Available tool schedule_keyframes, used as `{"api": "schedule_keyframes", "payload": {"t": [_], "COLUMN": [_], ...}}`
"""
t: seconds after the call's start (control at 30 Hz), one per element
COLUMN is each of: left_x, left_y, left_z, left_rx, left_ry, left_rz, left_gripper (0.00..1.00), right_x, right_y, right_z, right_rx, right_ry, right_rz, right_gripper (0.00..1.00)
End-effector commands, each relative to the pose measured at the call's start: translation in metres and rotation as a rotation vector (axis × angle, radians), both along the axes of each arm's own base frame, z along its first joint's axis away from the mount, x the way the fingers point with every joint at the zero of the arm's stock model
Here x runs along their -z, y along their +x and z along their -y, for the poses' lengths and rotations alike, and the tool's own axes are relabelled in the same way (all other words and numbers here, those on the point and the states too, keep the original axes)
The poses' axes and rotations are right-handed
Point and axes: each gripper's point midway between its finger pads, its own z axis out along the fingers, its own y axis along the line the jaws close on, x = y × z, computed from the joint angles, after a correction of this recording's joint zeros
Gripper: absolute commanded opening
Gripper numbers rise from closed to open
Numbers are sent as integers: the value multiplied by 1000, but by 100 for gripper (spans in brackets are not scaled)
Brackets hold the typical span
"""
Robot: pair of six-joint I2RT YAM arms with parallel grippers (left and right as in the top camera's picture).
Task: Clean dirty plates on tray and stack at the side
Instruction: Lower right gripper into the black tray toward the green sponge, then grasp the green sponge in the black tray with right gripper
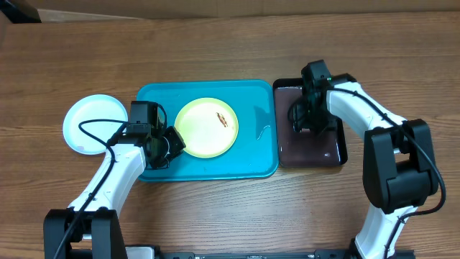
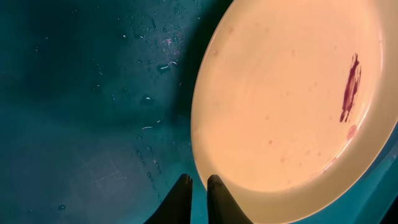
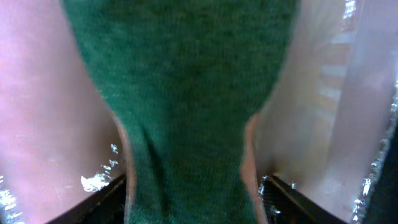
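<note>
A yellow-green plate (image 1: 205,133) with a reddish-brown smear (image 1: 221,119) lies on the turquoise tray (image 1: 255,151). My left gripper (image 1: 175,144) is at the plate's left rim. In the left wrist view the fingers (image 2: 198,182) are almost together, just beside the plate's edge (image 2: 280,112), with tray floor (image 2: 93,93) showing in the slit between them. A pale plate (image 1: 93,124), white to light blue, lies on the table left of the tray. My right gripper (image 1: 302,121) is over the black tray (image 1: 316,155), closing on a green sponge (image 3: 186,93) that bulges between its fingers (image 3: 193,193).
The black tray stands against the turquoise tray's right side and looks wet. Water droplets dot the turquoise tray floor (image 2: 149,99). Bare wooden table surrounds both trays.
</note>
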Motion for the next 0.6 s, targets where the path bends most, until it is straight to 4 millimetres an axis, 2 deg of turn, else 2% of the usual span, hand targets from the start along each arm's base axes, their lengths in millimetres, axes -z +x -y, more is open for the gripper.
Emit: {"api": "schedule_keyframes", "payload": {"t": [0.0,0.03,0.13,0.17,0.2,0.23,0.27,0.4,0.47,0.5,0.53,0.57], "left_x": [-3,-3,-3,-3,-3,-3,-3,-3,-3,-3,-3,-3], "left_y": [6,6,6,6,6,6,6,6,5,5,5,4], "left_z": [1,1,1,1,1,1,1,1,1,1,1,1], "left_rx": [15,15,15,15,15,15,15,15,15,15,15,15], "left_ry": [13,13,13,13,13,13,13,13,14,14,14,14], "left_rz": [15,15,15,15,15,15,15,14,13,11,10,9], "left_gripper": [12,13,12,12,12,13,13,13,13,13,13,13], "right_x": [10,10,9,9,9,9,9,8,7,7,7,6], "right_y": [-4,-4,-5,-4,-4,-4,-2,8,13,15,16,17], "right_z": [2,3,3,3,2,2,2,0,-1,-1,-2,-2], "right_rx": [5,5,4,4,5,4,4,6,6,6,6,6], "right_ry": [-7,-7,-8,-8,-7,-7,-6,4,8,10,12,13], "right_rz": [6,6,3,4,4,6,12,55,74,81,87,92], "right_gripper": [26,4,4,14,43,77,87,95,94,88,68,34]}}
